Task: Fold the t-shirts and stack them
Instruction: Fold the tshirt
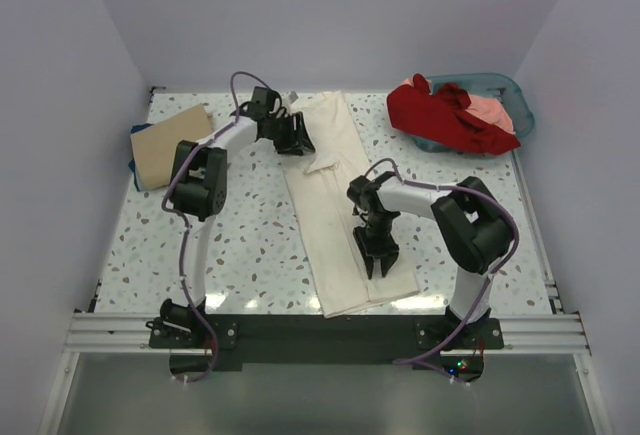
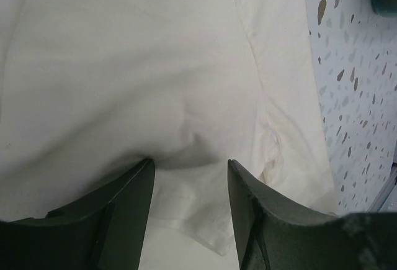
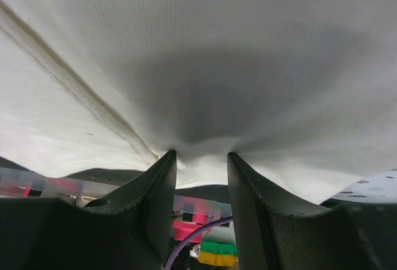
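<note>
Five shirts: cream shirt [image 1: 330,225] centre of bench [image 1: 250,245]; tan shirt [image 1: 170,150] over blue shirt [image 1: 134,155] upper left; red shirt [image 1: 440,115], salmon shirt [image 1: 490,113] in basket [image 1: 522,105] upper right. Spread, tips on cream shirt: left jaws, right jaws.

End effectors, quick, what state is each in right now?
Left end effector: open, tips on the cream t-shirt.
Right end effector: open, tips on the cream t-shirt.
</note>
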`<state>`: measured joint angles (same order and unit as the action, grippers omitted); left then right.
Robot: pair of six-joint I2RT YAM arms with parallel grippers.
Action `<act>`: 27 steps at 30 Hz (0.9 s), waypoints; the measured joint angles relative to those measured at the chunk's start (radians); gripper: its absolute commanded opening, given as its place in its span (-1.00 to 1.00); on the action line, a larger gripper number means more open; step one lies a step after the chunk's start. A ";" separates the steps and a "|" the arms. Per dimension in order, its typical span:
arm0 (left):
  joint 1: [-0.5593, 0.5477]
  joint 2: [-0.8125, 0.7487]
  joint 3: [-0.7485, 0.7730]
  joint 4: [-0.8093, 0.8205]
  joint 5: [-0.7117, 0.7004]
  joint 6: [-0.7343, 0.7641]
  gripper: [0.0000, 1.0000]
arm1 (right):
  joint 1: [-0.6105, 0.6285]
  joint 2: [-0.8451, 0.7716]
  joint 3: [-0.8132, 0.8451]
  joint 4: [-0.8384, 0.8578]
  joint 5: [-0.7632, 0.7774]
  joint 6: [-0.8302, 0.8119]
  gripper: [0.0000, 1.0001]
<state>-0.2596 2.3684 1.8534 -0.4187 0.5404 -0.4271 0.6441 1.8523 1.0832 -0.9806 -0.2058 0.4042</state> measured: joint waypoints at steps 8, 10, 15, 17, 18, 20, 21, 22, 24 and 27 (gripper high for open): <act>-0.003 0.086 0.120 0.019 0.045 0.005 0.13 | 0.068 0.087 0.083 -0.021 -0.102 0.035 -0.15; -0.003 0.106 0.144 0.035 0.062 0.005 0.13 | 0.087 0.108 0.106 -0.022 -0.125 0.049 -0.15; -0.003 0.156 0.195 0.095 0.116 0.004 0.13 | 0.128 0.161 0.174 -0.023 -0.181 0.079 -0.13; -0.003 0.172 0.205 0.130 0.139 0.003 0.14 | 0.144 0.182 0.208 -0.024 -0.195 0.087 -0.10; -0.003 0.177 0.206 0.150 0.147 0.002 0.14 | 0.153 0.192 0.226 -0.024 -0.200 0.090 -0.08; -0.003 0.181 0.206 0.179 0.157 0.000 0.15 | 0.169 0.207 0.259 -0.027 -0.205 0.092 0.01; -0.003 0.182 0.206 0.190 0.160 -0.001 0.15 | 0.177 0.211 0.274 -0.027 -0.204 0.092 0.06; -0.004 0.182 0.206 0.198 0.160 -0.002 0.16 | 0.183 0.212 0.284 -0.023 -0.202 0.091 0.15; -0.004 0.182 0.206 0.215 0.161 -0.008 0.16 | 0.193 0.207 0.297 -0.016 -0.193 0.089 0.21; -0.003 0.179 0.199 0.241 0.156 -0.026 0.17 | 0.201 0.177 0.289 -0.007 -0.151 0.082 0.25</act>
<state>-0.2630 2.5469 2.0525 -0.1776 0.6968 -0.4534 0.8455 2.0289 1.3724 -0.9878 -0.3573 0.4862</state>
